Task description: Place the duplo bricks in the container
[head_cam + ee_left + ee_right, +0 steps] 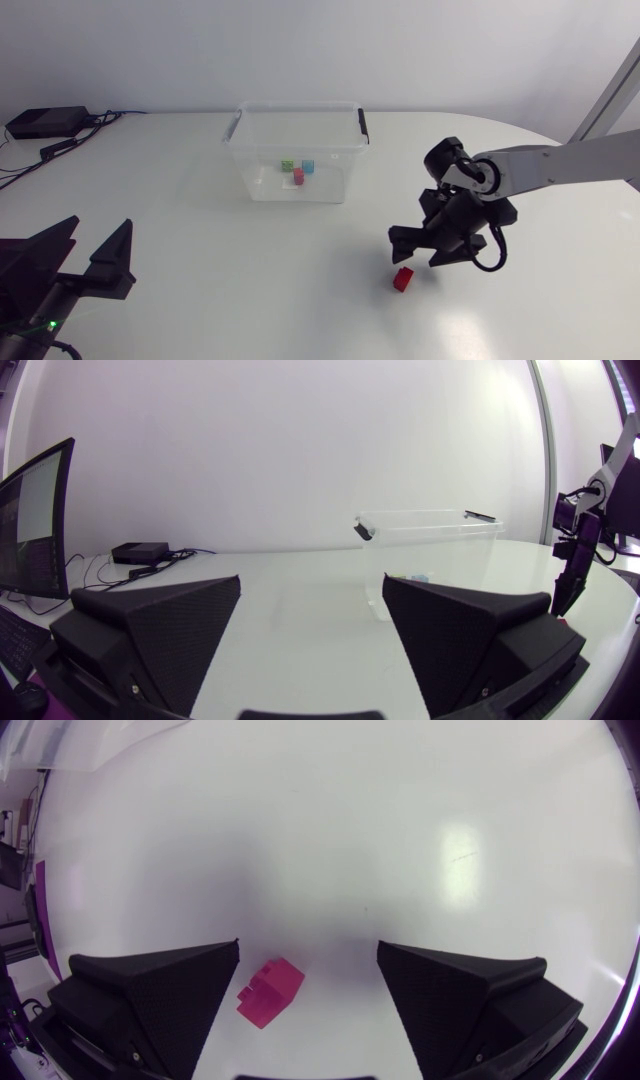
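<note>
A red duplo brick (403, 279) lies on the white table, right of centre. My right gripper (423, 245) hangs just above it, open; in the right wrist view the brick (270, 992) sits on the table between the spread fingers, closer to one finger (160, 990), touching neither. The clear plastic container (298, 150) stands at the back middle, with a green, a pink and a blue brick (297, 170) inside. My left gripper (85, 250) rests open and empty at the near left corner; from it the container (430, 532) shows far ahead.
A black box with cables (45, 122) lies at the table's back left corner. The container's black handle clips (363, 122) stick out at its sides. Bare tabletop lies between the container and the red brick.
</note>
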Robot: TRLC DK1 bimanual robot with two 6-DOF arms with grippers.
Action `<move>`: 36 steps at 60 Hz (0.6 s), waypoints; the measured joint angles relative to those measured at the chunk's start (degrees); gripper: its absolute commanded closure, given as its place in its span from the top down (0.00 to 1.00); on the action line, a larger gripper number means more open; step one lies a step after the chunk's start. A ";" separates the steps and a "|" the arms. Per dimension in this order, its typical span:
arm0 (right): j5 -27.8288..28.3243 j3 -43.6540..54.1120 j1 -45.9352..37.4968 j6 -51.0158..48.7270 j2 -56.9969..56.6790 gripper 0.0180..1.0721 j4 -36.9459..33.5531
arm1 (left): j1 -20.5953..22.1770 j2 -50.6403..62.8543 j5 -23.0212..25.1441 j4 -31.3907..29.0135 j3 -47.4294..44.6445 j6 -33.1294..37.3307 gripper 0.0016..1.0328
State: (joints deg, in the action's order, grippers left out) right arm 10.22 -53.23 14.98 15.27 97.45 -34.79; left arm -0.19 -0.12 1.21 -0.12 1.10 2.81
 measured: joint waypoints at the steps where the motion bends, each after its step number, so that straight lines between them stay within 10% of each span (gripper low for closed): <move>1: 0.00 -0.15 0.11 0.00 0.07 0.95 -0.17 | 0.00 0.00 0.00 0.00 0.00 0.00 0.96; 36: -1.46 -6.29 5.92 -0.02 2.45 0.89 -13.05 | 0.00 0.00 0.00 0.00 0.00 0.00 0.96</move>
State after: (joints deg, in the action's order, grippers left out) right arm 8.75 -59.53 20.91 15.25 99.90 -47.83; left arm -0.19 -0.12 1.21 -0.12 1.10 2.81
